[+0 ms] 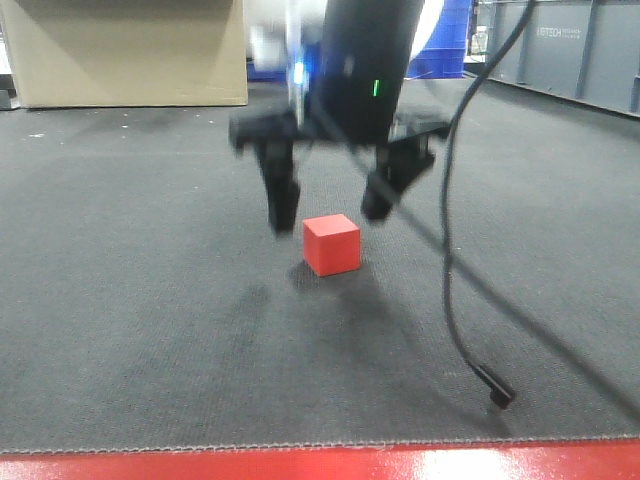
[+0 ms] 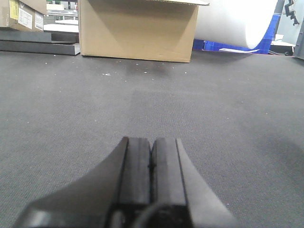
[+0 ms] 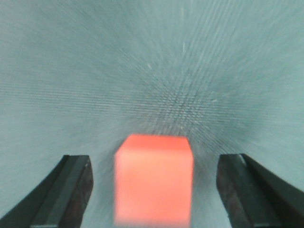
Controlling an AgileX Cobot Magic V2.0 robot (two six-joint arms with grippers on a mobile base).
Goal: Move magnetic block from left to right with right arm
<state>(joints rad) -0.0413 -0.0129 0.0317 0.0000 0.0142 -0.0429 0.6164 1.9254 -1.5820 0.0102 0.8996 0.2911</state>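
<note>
On dark grey mat, edged in front by red floor strip: magnetic block, resting between wide-spread fingers of right gripper, untouched. Left gripper pressed closed, empty, raised above mat. Behind: cardboard box, large white roll. Dangling: black cable.

right gripper: black, blurred, green and blue lights | loose black cable | left gripper: black flat rubber pads
</note>
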